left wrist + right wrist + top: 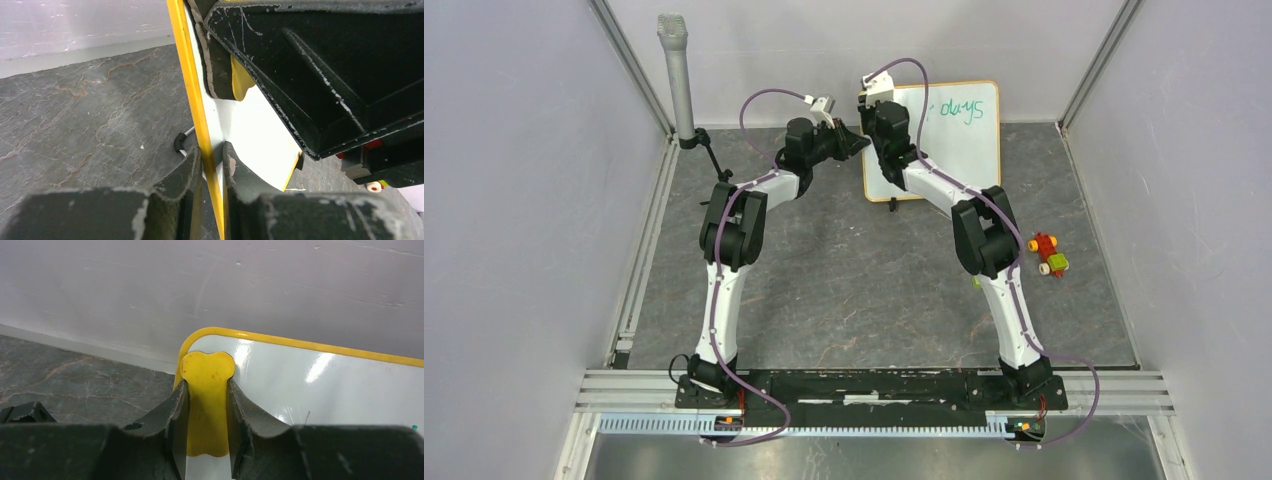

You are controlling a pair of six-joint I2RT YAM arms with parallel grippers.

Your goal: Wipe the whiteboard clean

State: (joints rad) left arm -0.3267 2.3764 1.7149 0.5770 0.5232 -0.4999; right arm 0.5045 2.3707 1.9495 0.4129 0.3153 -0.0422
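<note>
One yellow-framed whiteboard [959,150], teal writing at its upper right, stands at the far edge of the tabletop [854,270] by the back wall, its left edge clenched in the left hand [212,152], while the right hand [207,385] grips one yellow eraser [207,367] at the board's top-left corner.

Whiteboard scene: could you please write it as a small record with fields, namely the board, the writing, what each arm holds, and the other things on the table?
board: whiteboard with yellow frame, standing near the back wall
writing: teal word at upper right, not yet wiped
left jaws: shut on the whiteboard's left edge
right jaws: shut on a yellow eraser, at the board's top left corner
other things: toy blocks on the table, right side; microphone at back left
</note>
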